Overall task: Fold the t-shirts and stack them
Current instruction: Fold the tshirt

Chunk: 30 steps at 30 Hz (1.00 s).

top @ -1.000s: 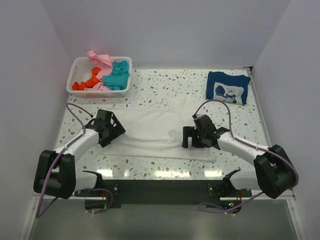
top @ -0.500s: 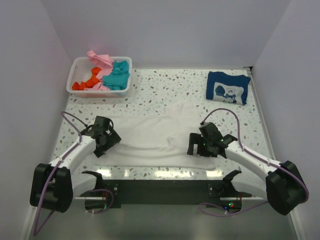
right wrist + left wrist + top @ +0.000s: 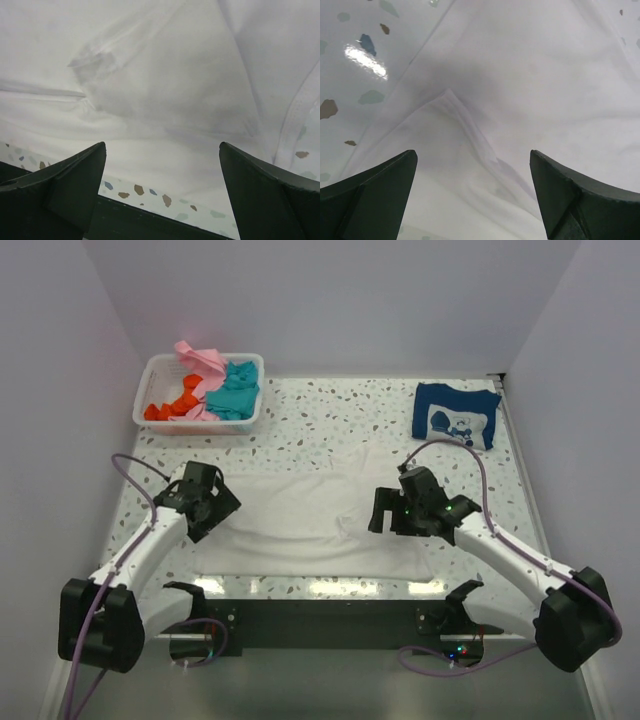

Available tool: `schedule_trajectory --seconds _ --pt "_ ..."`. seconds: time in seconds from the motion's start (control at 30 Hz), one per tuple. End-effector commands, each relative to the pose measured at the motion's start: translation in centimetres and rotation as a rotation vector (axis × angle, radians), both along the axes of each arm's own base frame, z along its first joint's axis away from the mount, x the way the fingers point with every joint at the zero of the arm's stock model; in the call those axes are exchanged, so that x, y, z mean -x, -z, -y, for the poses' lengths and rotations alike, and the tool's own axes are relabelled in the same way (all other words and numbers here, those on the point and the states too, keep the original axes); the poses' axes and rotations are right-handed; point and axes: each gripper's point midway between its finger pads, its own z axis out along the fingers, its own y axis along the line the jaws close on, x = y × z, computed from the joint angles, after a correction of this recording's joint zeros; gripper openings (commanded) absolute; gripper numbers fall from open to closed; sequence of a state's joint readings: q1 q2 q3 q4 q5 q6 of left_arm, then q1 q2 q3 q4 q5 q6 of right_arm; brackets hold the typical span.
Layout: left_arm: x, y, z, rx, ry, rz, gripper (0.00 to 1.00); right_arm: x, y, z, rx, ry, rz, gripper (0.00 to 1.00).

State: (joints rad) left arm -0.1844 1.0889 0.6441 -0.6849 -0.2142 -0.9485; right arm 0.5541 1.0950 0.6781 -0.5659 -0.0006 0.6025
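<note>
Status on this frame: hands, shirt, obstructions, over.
Both open, empty: left hand and right hand over the ends of the white t-shirt. Shirt spread on table, fold unfinished. Folded navy t-shirt far right. Nothing in the way.

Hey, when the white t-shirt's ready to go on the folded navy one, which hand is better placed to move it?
Probably the right hand: it is open over the white t-shirt, on the side nearer the navy t-shirt at the far right.
</note>
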Motion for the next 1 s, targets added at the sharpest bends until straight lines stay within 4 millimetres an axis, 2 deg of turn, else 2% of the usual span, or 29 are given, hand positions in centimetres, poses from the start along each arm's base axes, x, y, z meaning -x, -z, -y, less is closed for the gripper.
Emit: schedule_trajectory --seconds 0.0,0.1,0.2,0.23,0.37,0.47,0.67,0.8,0.87,0.97 --pt "-2.7 -0.7 2.0 0.082 0.055 0.069 1.00 -1.3 -1.6 -2.7 -0.117 -0.058 0.047 0.99" --pt "-3.8 0.1 2.6 0.104 0.073 0.077 1.00 -2.2 -1.3 -4.1 -0.155 -0.089 0.050 0.99" --pt "-4.6 0.8 2.7 0.103 0.069 0.081 1.00 -3.9 -0.2 -4.3 -0.121 -0.084 0.074 0.99" --pt "-5.3 0.7 2.7 0.097 0.060 0.098 1.00 -4.5 0.7 -4.1 -0.084 -0.073 0.063 0.99" --pt "-5.0 2.0 1.3 0.034 0.000 0.040 1.00 -6.0 2.4 -2.5 0.017 0.001 0.074 0.99" --pt "-4.2 3.5 -0.3 -0.035 -0.037 -0.022 1.00 -5.8 4.3 -1.3 0.087 0.037 0.029 0.99" --pt "-3.0 5.0 -1.3 -0.068 -0.066 -0.080 1.00 -5.0 5.6 0.7 0.158 0.084 0.008 0.99" --pt "-2.4 4.6 -1.5 -0.067 -0.075 -0.082 1.00 -4.8 5.4 0.9 0.153 0.080 0.010 0.99" --pt "-3.1 3.8 -0.8 -0.036 -0.034 -0.046 1.00 -5.0 5.0 0.5 0.135 0.065 0.021 0.99" --pt "-5.0 1.2 0.6 0.028 0.020 0.059 1.00 -6.0 3.3 -1.2 0.078 0.010 0.056 0.99"
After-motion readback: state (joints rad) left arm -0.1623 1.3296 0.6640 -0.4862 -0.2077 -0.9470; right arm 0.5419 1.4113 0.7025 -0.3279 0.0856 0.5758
